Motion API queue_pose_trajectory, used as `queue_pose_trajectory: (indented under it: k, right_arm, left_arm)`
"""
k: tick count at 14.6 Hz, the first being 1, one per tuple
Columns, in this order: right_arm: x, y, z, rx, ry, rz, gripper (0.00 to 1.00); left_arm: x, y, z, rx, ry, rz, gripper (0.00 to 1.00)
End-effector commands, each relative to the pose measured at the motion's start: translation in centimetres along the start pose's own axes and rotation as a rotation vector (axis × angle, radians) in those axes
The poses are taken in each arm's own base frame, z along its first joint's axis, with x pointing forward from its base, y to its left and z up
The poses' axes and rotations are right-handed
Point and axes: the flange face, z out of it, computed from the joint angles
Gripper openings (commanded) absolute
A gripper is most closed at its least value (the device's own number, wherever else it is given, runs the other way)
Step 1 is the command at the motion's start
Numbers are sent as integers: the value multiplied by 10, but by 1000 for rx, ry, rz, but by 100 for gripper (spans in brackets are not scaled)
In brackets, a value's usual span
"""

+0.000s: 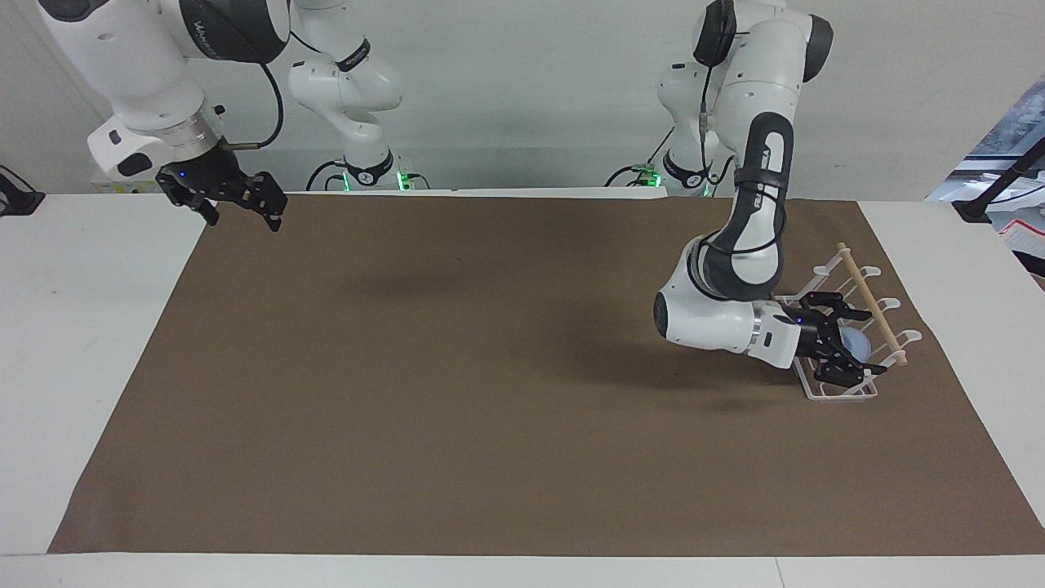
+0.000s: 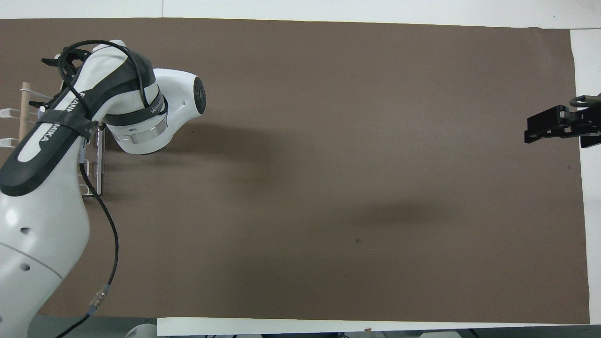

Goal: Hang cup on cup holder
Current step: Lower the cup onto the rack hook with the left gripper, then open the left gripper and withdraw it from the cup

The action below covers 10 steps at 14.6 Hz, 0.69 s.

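Observation:
The light-blue cup (image 1: pixel 853 340) lies on its side between the fingers of my left gripper (image 1: pixel 859 346), low inside the white wire cup holder (image 1: pixel 865 286) at the left arm's end of the table, just under its wooden dowel (image 1: pixel 872 303). The left gripper is open around the cup. In the overhead view the left arm covers the cup and most of the gripper; only parts of both fingers and part of the cup holder (image 2: pixel 23 112) show. My right gripper (image 1: pixel 237 206) is open and empty, waiting in the air over the mat's corner at the right arm's end.
A brown mat (image 1: pixel 490 367) covers most of the white table (image 1: pixel 98 343). The cup holder stands near the mat's edge at the left arm's end. The right gripper also shows in the overhead view (image 2: pixel 540 131).

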Motion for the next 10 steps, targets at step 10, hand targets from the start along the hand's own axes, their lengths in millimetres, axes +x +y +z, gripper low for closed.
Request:
queue_pose_trajectory:
  k: [10]
  right_arm:
    - [-7, -4, 2, -2, 1, -11, 99]
  left_arm:
    - [179, -90, 69, -205, -743, 623, 100]
